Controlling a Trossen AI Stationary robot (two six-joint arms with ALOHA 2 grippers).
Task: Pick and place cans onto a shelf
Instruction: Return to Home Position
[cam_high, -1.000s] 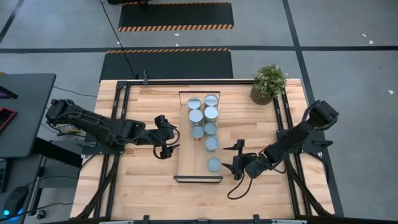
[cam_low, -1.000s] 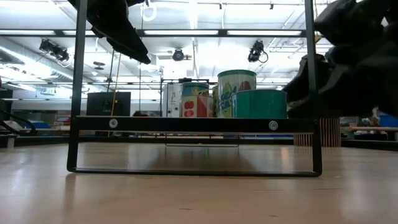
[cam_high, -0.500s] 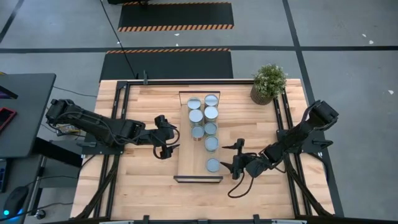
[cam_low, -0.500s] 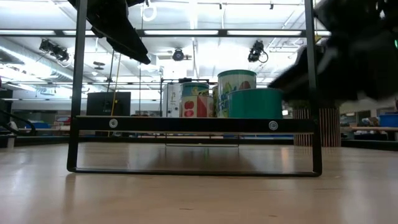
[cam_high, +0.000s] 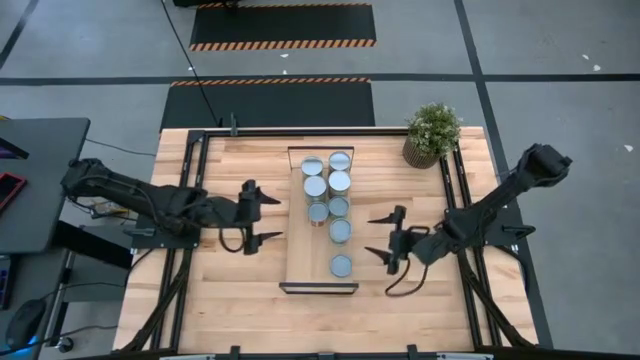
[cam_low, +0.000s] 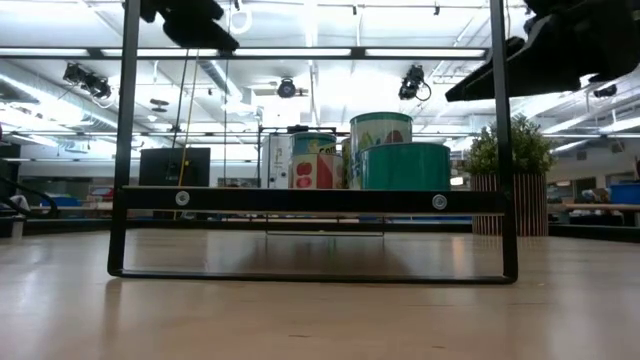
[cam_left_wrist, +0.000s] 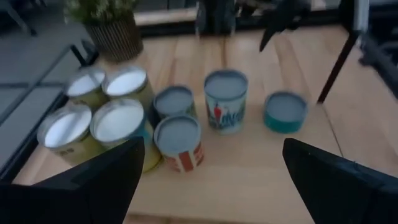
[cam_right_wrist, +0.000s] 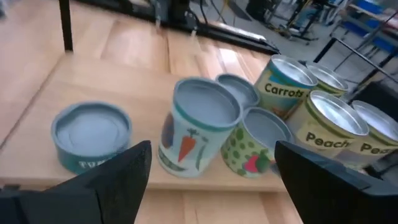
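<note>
The shelf (cam_high: 300, 250) is a long light-wood board in a dark frame, running from the table's far side to its near side. Several cans stand upright on it. Most cluster at its far half (cam_high: 327, 185). A short teal can (cam_high: 342, 266) stands alone near its near end, and also shows in the low view (cam_low: 405, 166). My left gripper (cam_high: 276, 217) is open and empty above the table, left of the shelf. My right gripper (cam_high: 370, 236) is open and empty, right of the shelf. Both wrist views look down on the cans (cam_left_wrist: 225, 108) (cam_right_wrist: 202, 124).
A potted green plant (cam_high: 432, 134) stands at the table's far right corner. Dark rails (cam_high: 190, 200) (cam_high: 455, 200) run along the table's left and right sides. Bare wood lies between the shelf and each rail and at the near edge (cam_high: 320, 320).
Both grippers have drawn back from the shelf and risen. My left gripper has gone toward the table's left edge. My right gripper has gone toward the right and far edges, away from the teal can. The teal can has shifted slightly left; the other cans have stayed in place.
</note>
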